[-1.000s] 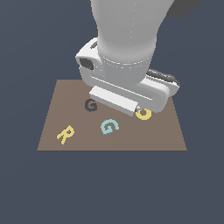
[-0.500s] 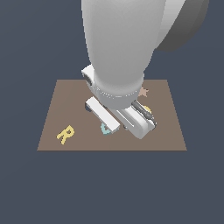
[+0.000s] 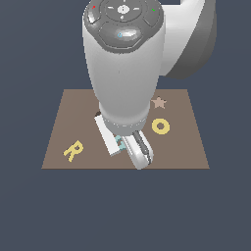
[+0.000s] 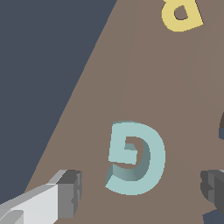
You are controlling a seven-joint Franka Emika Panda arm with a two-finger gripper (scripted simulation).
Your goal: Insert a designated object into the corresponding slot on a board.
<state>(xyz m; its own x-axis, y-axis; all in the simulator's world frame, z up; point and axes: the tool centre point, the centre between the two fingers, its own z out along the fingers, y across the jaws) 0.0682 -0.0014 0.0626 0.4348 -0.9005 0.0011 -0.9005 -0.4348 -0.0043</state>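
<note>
G [image 4: 136,157], teal, lies flat on the board [image 3: 186,147], between the two fingertips of the gripper [image 4: 142,190]. The jaws are spread wide, one grey pad [image 4: 70,192] to one side of the G and the other pad [image 4: 213,186] well off its far side, neither touching it. In the exterior view the arm hides nearly all of the G; only a teal sliver shows. A yellow R [image 3: 72,150] sits near the G, a yellow O [image 3: 160,126] and a tan star [image 3: 159,102] beyond it.
</note>
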